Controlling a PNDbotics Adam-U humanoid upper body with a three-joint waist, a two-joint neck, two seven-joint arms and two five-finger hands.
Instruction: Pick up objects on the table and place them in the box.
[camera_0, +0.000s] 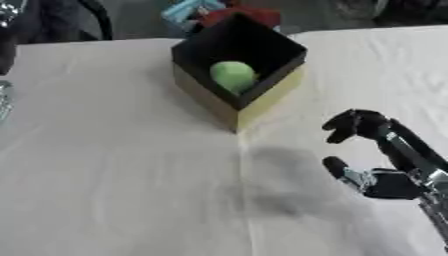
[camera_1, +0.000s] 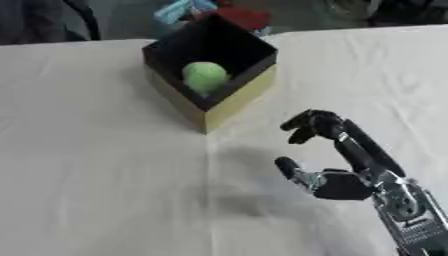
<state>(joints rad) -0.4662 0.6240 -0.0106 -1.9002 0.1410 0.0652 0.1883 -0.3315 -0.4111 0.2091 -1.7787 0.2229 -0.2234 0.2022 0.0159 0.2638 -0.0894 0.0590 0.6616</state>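
White-clothed table (camera_0: 114, 165), creased down the middle. One box (camera_0: 262, 100), black inside and yellow outside, set corner-on near the far edge. One green ball (camera_0: 232, 75) resting inside the box. One right hand (camera_1: 337, 185) near the lower right, fingers partly curled yet apart, thumb spread, holding nothing. Left hand partly in view at the left edge. No loose objects seen on the cloth near the hand.

Likely risks: clipping the box's near corner on a careless reach, shifting it; snagging the cloth and dragging the box.
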